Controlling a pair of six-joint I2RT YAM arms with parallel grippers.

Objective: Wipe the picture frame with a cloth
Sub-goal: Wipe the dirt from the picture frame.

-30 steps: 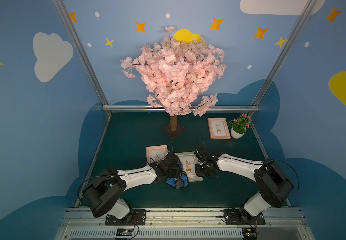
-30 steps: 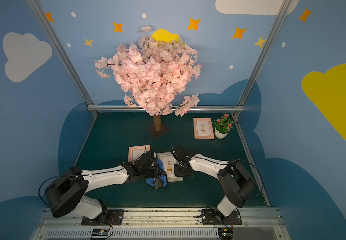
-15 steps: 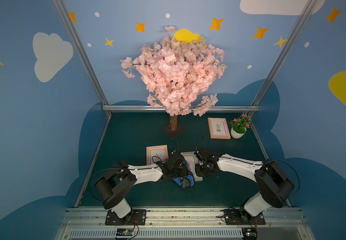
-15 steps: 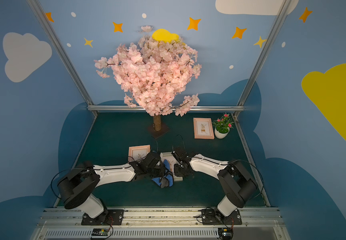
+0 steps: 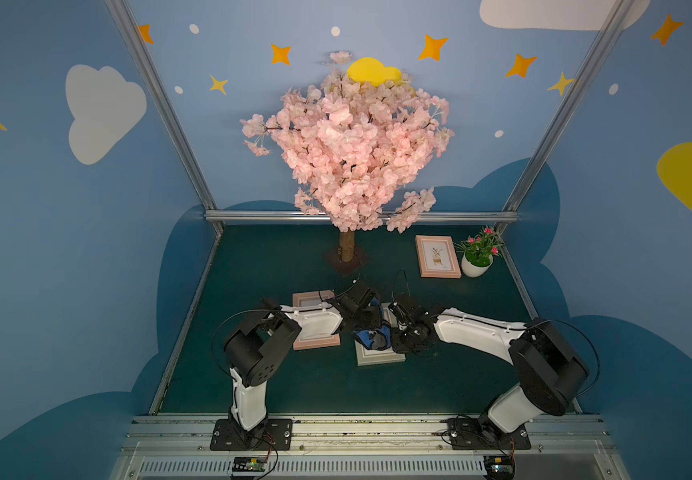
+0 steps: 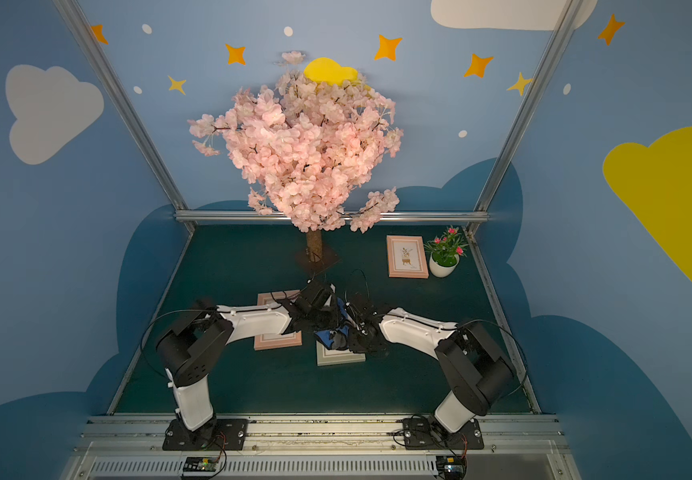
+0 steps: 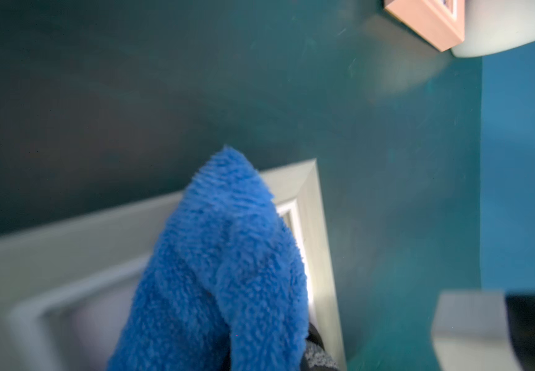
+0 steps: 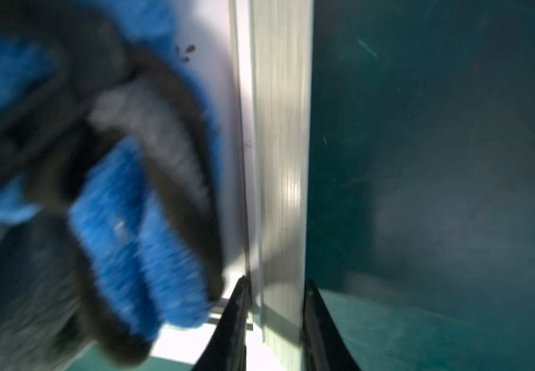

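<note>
The blue cloth (image 7: 221, 273) was clenched in the left hand (image 5: 363, 322); the grey picture frame (image 5: 379, 357) was grasped by the right hand (image 8: 275, 284).

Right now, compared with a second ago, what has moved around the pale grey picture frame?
The left gripper, shut on the blue plush cloth, swept it along the pale grey picture frame toward the back, elbow folding inward. The right gripper stayed clamped on the frame's edge; frame unmoved.
</note>
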